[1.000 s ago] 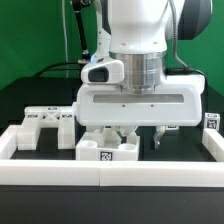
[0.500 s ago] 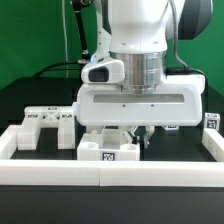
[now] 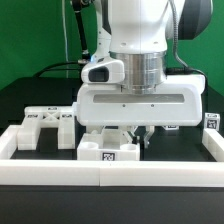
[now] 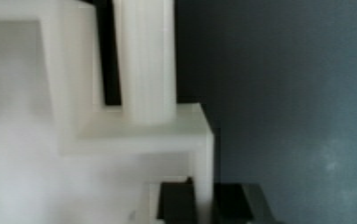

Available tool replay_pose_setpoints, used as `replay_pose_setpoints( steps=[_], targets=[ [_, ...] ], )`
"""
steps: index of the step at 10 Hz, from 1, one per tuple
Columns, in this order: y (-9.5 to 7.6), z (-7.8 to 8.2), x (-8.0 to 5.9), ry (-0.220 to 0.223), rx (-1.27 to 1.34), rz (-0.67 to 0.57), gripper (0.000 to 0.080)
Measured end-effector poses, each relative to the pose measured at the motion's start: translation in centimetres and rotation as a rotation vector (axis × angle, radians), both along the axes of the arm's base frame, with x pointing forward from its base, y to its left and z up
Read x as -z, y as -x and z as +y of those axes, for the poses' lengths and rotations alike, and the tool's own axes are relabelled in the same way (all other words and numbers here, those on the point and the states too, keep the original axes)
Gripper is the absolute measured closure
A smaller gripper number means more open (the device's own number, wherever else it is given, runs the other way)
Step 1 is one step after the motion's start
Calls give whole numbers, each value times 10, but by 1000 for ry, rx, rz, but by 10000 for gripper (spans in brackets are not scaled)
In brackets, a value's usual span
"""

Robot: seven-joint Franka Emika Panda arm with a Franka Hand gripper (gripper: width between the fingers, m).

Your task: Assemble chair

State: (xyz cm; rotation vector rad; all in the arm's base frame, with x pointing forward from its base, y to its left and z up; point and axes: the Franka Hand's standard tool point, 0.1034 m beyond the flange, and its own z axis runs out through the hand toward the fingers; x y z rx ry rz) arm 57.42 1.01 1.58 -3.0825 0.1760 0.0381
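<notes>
A chair block [image 3: 108, 151] sits at the desk's [image 3: 185, 150] front edge, just behind the border rail [image 3: 110, 172]; a slotted piece [image 3: 45, 122] lies toward the exterior view's left, a small tagged piece [image 3: 212, 123] toward its right.

Blurred chair pieces [image 4: 86, 150] in the wrist view, jaws cut off at its edge, exterior-view arm [image 3: 140, 30] cropped above.
</notes>
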Motion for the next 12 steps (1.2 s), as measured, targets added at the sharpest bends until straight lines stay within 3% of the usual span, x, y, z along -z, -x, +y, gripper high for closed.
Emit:
replay_pose_setpoints(
  steps=[2, 5, 7, 12],
  targets=[
    [0, 3, 0, -1, -3, 1, 765],
    [-1, 40, 0, -8, -46, -1, 765],
    [-11, 65, 0, -12, -84, -15, 765],
    [-14, 68, 0, -11, -94, -20, 765]
  ],
)
